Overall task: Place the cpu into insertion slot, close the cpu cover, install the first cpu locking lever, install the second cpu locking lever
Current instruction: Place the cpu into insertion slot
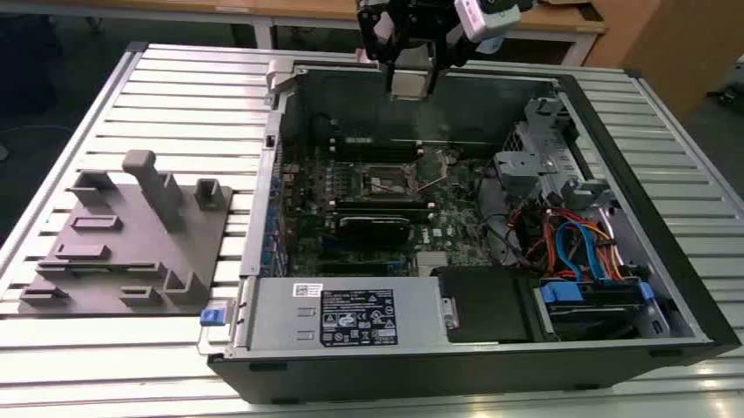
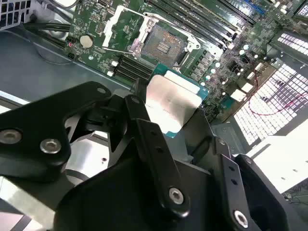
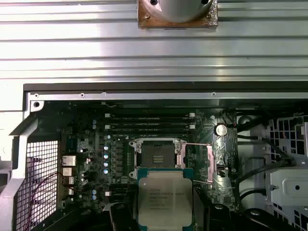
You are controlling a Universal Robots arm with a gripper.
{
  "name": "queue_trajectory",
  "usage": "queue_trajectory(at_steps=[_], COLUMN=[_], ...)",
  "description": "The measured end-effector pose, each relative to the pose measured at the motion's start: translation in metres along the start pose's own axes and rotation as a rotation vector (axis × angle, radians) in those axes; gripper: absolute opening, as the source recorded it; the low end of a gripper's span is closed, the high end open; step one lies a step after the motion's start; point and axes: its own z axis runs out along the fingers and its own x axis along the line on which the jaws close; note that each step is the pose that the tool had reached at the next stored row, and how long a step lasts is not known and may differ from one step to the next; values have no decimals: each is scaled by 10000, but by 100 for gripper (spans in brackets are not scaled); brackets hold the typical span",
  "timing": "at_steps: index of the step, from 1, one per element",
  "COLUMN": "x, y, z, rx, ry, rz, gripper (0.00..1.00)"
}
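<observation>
- Exterior view: gripper (image 1: 409,65) pinches the cpu (image 1: 409,84), hanging well above the insertion slot (image 1: 386,180).
- First wrist view: insertion slot bare; cpu cover (image 3: 199,163) swung open just beside it.
- Judged: step one in hand, nothing seated.
- Seating calls for the cpu squared over the insertion slot.
- Print on the cpu's lid: unreadable.

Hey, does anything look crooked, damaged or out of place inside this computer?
Nothing stands out. The gripper holds the cpu above the case; the insertion slot lies bare, its cpu cover swung open.
</observation>
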Motion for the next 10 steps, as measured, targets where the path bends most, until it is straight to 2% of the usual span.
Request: queue_trajectory(at_steps=[10], x=[0], y=[0], z=[0], rx=[0], ry=[0], rz=[0], gripper=[54])
